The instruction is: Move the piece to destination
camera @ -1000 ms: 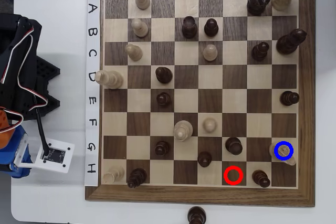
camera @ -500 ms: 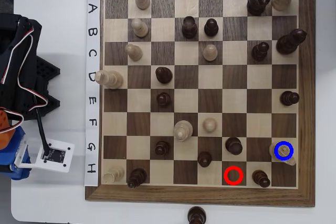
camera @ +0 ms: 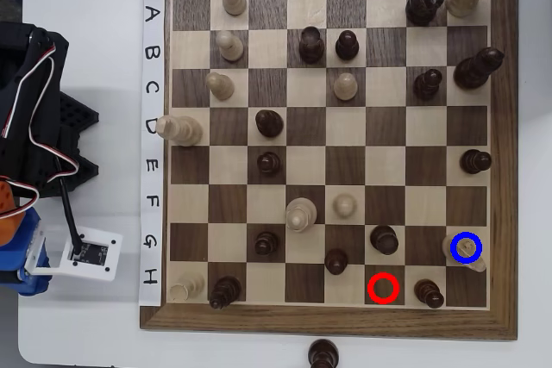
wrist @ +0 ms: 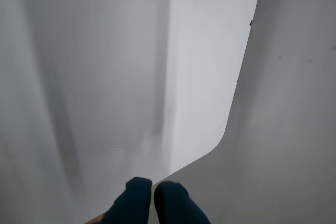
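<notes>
Your gripper [wrist: 153, 192] has its two rounded dark-blue fingertips pressed together on nothing, over the smooth white table [wrist: 105, 77]. The cream turned-wood piece [camera: 467, 252] stands inside the blue ring [camera: 466, 246] at the chessboard's [camera: 504, 170] right edge, row G.

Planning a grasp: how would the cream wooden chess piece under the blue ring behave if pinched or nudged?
The cream wooden chess piece looks like solid wood, so it is probably rigid and light. Its small rounded head seems smooth and might slip from a high pinch. It is narrower above its round base, so a sideways nudge could tip it and let it roll.
</notes>
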